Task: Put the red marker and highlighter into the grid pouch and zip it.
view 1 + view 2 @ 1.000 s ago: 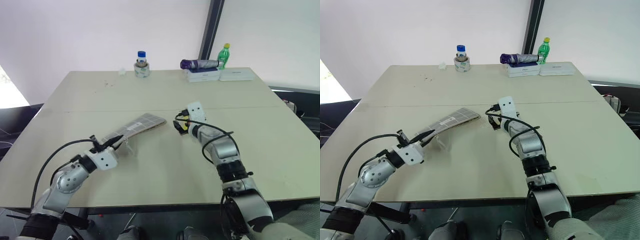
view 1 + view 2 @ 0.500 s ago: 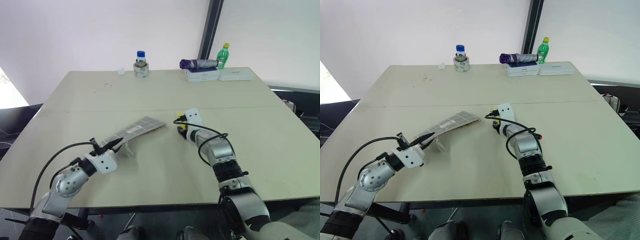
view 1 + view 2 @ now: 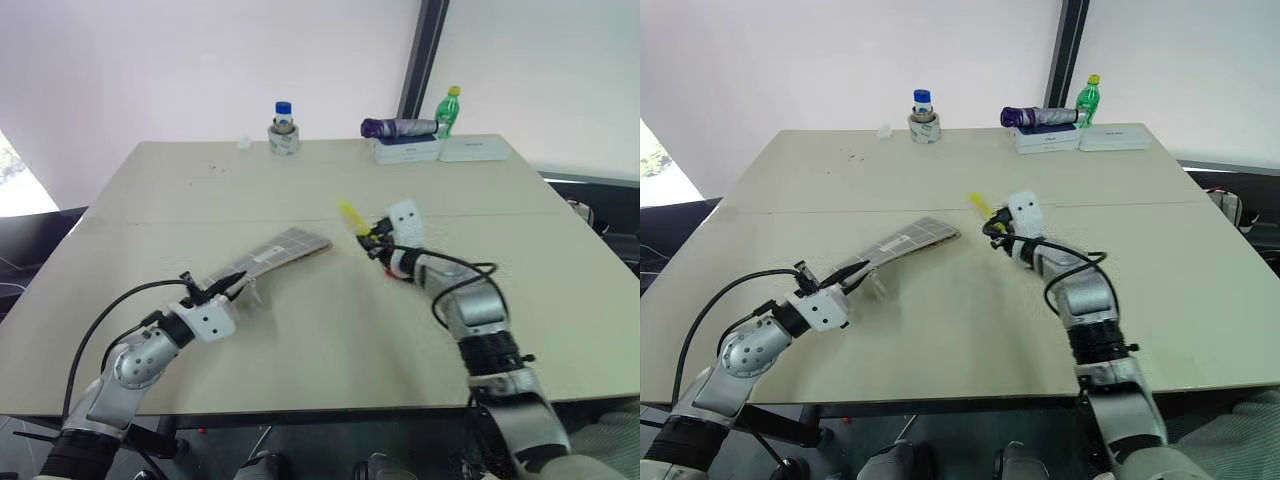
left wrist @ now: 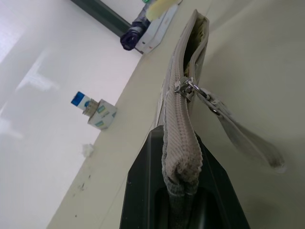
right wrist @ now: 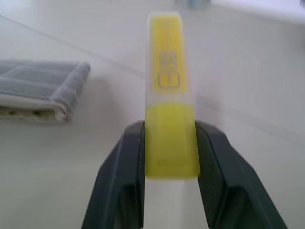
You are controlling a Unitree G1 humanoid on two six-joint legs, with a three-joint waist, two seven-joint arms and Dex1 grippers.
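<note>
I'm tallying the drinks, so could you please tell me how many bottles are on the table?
2, both along the far edge: a blue-capped bottle standing inside a tape roll, and a green bottle behind the white boxes. Others may be hidden.

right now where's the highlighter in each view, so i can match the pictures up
Left eye view: highlighter mid-table, sticking up and left from the right claw.
Right eye view: same spot, just left of the claw's white housing, right of the pouch.
Left wrist view: a yellow tip at the upper edge, beyond the pouch's far end.
Right wrist view: centre, clamped between the two black fingers.
Shared landmark: the pouch's open far end.
</note>
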